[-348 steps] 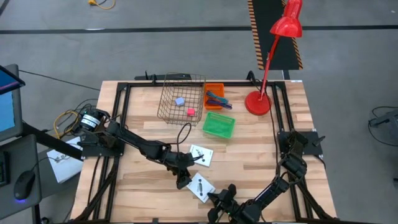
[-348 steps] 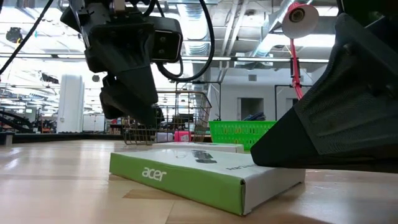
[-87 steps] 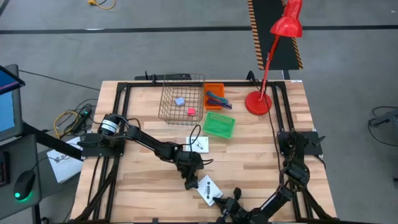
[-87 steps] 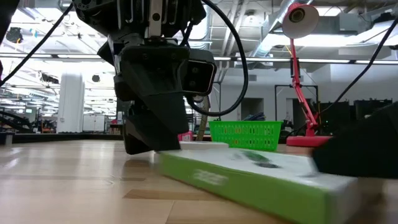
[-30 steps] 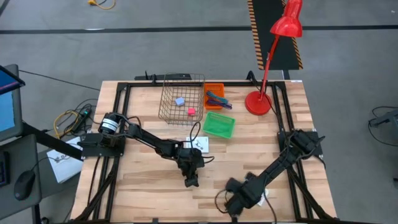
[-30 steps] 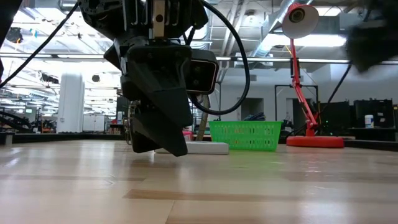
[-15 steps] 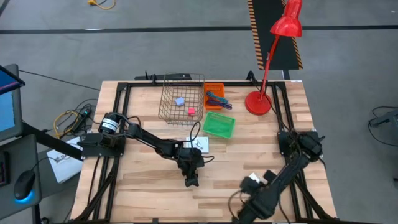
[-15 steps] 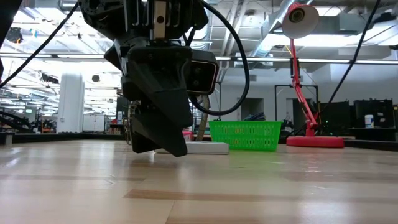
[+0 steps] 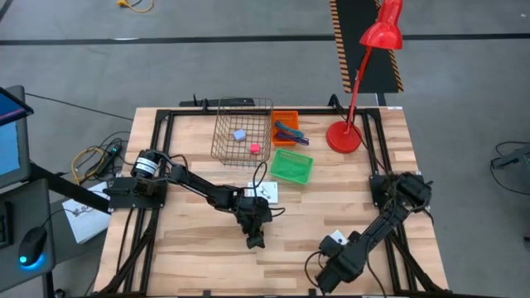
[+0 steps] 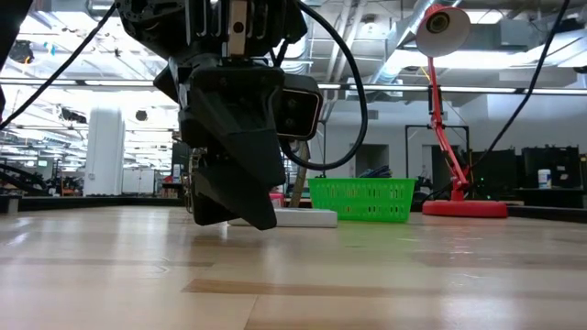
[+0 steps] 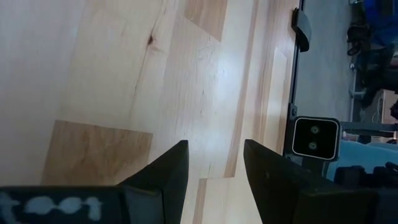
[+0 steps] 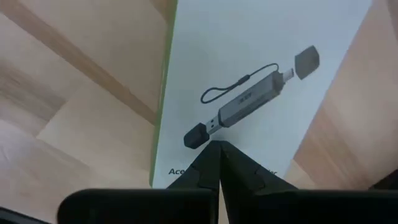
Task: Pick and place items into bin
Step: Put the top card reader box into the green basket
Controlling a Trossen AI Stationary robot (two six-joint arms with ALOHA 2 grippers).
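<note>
My left gripper (image 9: 254, 240) (image 10: 234, 223) (image 11: 214, 144) is open, pointing down just above bare wood near the table's middle. One flat white packet (image 9: 265, 192) (image 10: 293, 217) lies flat just beyond it. My right gripper (image 9: 330, 269) (image 12: 217, 149) is near the table's near edge, right of centre. Its fingers are shut over a second white packet (image 12: 261, 93), green-sided and printed with a dark stick. A white piece (image 9: 334, 241) beside that arm may be this packet. A lilac cube (image 9: 239, 134) and a pink cube (image 9: 253, 148) sit in the wire basket (image 9: 224, 141). My right gripper's shut fingertips (image 12: 208, 155) stand over one end of the packet's printed face (image 12: 242, 102), seen face-on with wood behind it. I cannot tell whether they touch the packet. I also cannot tell whether it is lifted or lies on the table.
An orange tray (image 9: 286, 117) of coloured sticks and a green basket (image 9: 291, 165) stand beside the wire basket at the far middle. A red lamp stands on its base (image 9: 344, 136) at the far right. Black rails (image 9: 161, 165) run along the table's sides.
My right arm has swung toward the table's right, then come back a little to the left. It has left the low view, where it showed blurred at the upper right a second ago. My left arm has shifted and turned a little.
</note>
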